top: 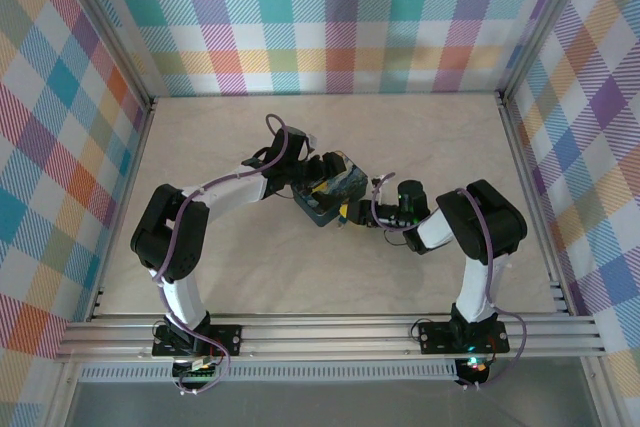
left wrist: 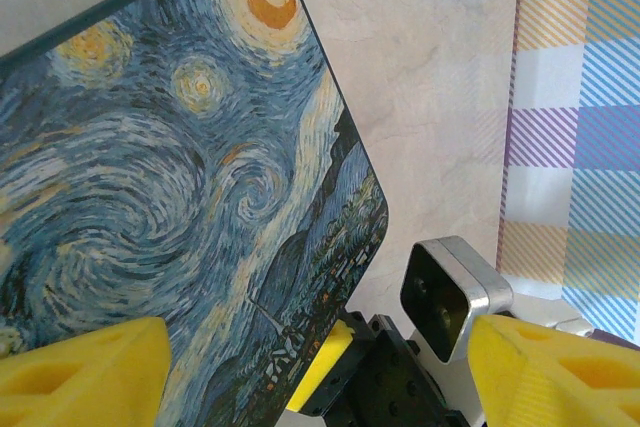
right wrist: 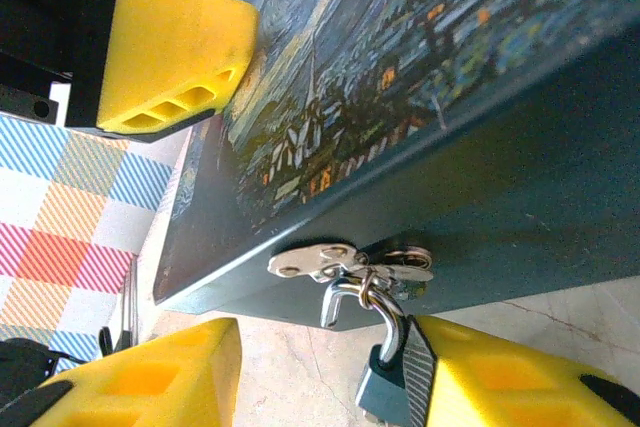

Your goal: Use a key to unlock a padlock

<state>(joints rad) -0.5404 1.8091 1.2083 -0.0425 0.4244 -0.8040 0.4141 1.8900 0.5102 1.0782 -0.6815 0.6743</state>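
Observation:
The padlock (right wrist: 385, 394), a small blue body on a silvery shackle (right wrist: 385, 307), hangs from the metal hasp (right wrist: 320, 260) on the side of the dark-blue starry-night tin (top: 327, 195). The shackle's short leg ends in the air, clear of the body. My right gripper (right wrist: 320, 379) is open. Its right finger (right wrist: 500, 382) lies against the padlock body and its left finger (right wrist: 150, 377) stands well apart. My left gripper (left wrist: 320, 377) is open above the tin's (left wrist: 180, 177) lid. The key is out of view.
The tin sits mid-table on the pale marbled surface (top: 250, 277), between both arms. Checked walls (top: 330, 17) close in the back and sides. The right arm's wrist camera (left wrist: 450, 297) sits close beside the tin's corner.

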